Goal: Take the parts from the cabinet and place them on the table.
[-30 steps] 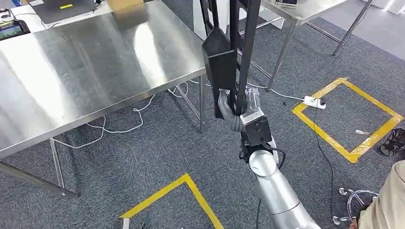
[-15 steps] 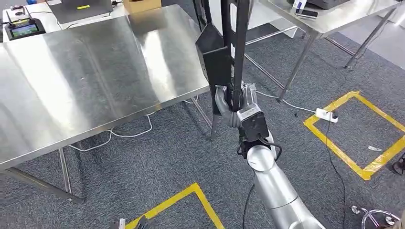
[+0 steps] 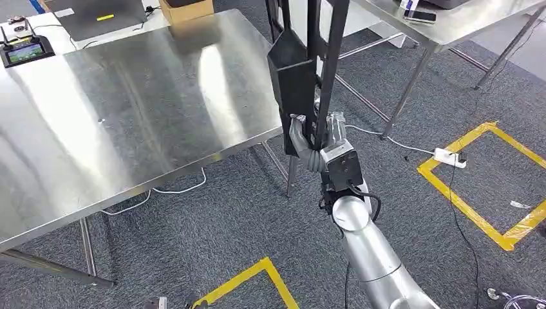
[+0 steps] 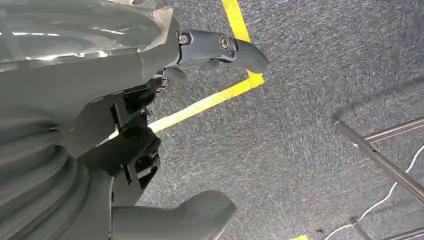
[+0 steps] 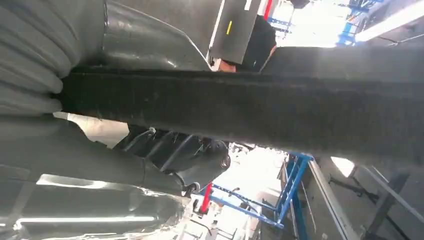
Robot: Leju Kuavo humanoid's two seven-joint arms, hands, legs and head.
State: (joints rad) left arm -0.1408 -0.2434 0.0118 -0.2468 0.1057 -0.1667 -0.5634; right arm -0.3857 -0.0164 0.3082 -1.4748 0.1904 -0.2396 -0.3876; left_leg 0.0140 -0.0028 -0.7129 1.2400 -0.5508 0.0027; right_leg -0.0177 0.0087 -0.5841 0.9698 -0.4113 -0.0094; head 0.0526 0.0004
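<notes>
In the head view my right hand (image 3: 317,143) grips a tall black part (image 3: 295,77), a flat panel joined to long upright bars, and holds it upright just off the corner of the steel table (image 3: 129,109). The part's top runs out of the picture. The right wrist view has the part's dark bar (image 5: 260,107) crossing in front of my right hand (image 5: 75,150), whose fingers wrap it. My left hand (image 4: 120,130) hangs over the grey carpet with its fingers (image 4: 220,47) spread and nothing in it.
A cardboard box (image 3: 185,9), a dark mat (image 3: 96,11) and a small screen device (image 3: 24,50) lie at the table's far edge. A second steel table (image 3: 444,26) stands at the right. A power strip (image 3: 449,156), white cables (image 3: 174,190) and yellow tape squares (image 3: 476,212) lie on the floor.
The whole picture has shifted, so the camera moved: the table now sits nearer and lower in view. My right hand keeps its grip on the black part.
</notes>
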